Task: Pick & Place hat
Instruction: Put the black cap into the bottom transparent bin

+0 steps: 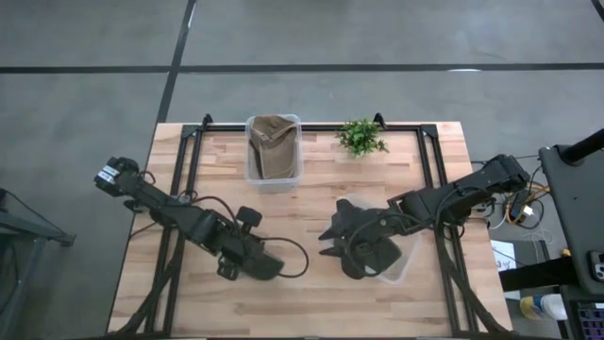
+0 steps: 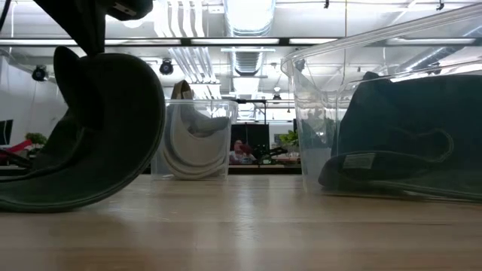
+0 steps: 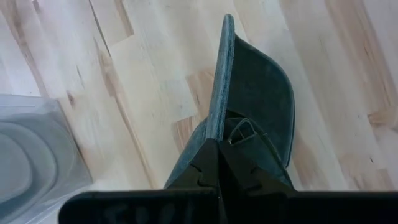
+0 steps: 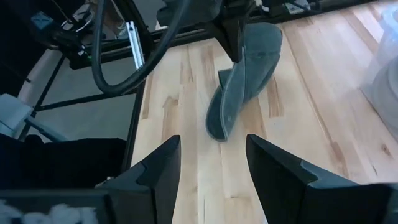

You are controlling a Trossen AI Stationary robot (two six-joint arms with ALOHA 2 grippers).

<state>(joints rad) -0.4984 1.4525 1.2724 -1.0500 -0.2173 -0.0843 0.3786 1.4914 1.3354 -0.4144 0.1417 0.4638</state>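
Observation:
My left gripper [image 1: 257, 266] stands near the table's front, left of the middle, and is shut on a dark teal cap [image 3: 261, 106]. The cap hangs below it in the low view [image 2: 113, 143] and the right wrist view [image 4: 245, 68]. My right gripper [image 4: 212, 142] is open and empty. It points toward the table's left at the cap from a short way off, and its arm reaches over a clear bin [image 1: 408, 269]. A second dark hat [image 2: 407, 135] lies in that bin. My left gripper pinches the cap's upper edge [image 3: 219, 134] between its two fingers, beside the strap loop [image 3: 245, 127]. The fingers come from above, pointing down. The cap hangs on edge below them, its curved lower rim [image 2: 68, 205] on the table top.
A clear bin [image 1: 274, 175] with a tan hat [image 1: 272, 142] stands at the far middle of the table. A small green plant [image 1: 361, 137] stands to its right. Black frame rails [image 1: 189, 161] run along the table's left and right sides. Bare wood [image 1: 302, 302] lies at the front.

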